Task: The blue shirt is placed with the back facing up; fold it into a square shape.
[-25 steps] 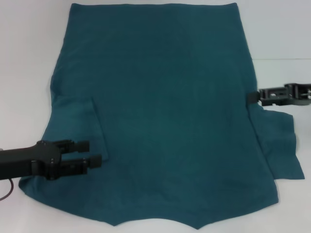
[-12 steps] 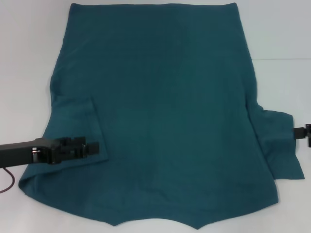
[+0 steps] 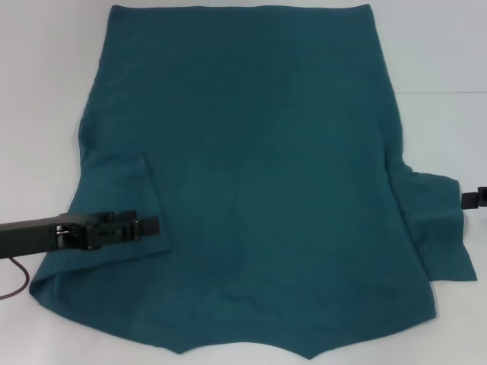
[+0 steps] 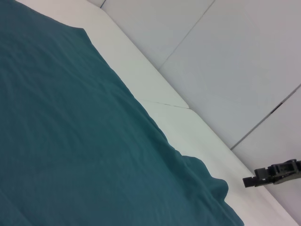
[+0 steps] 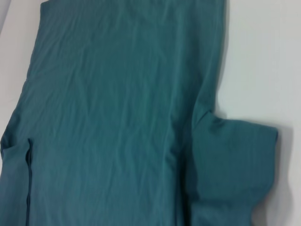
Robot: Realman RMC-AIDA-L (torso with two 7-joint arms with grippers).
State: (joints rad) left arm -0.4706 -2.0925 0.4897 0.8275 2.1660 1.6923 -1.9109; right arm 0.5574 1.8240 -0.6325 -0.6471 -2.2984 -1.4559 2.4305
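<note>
The blue shirt (image 3: 259,175) lies flat on the white table, plain side up, collar end toward me. Its left sleeve (image 3: 122,198) is folded inward onto the body. The right sleeve (image 3: 437,228) still spreads outward on the table. My left gripper (image 3: 151,226) hovers over the hem of the folded sleeve, turned edge-on. Just the tip of my right gripper (image 3: 473,199) shows at the view's right edge, beside the right sleeve and apart from it. The left wrist view shows the shirt (image 4: 70,141) close up and the right gripper (image 4: 249,181) beyond it. The right wrist view shows the shirt (image 5: 117,103) and its spread sleeve (image 5: 235,160).
The white table (image 3: 46,91) surrounds the shirt, with a thin seam (image 3: 441,93) at the right. A red cable (image 3: 19,285) hangs by the left arm. Bare table lies on both sides of the shirt.
My left gripper turned from flat to edge-on and stayed above the folded sleeve. My right gripper drew back from the shirt's right side to the view's edge.
</note>
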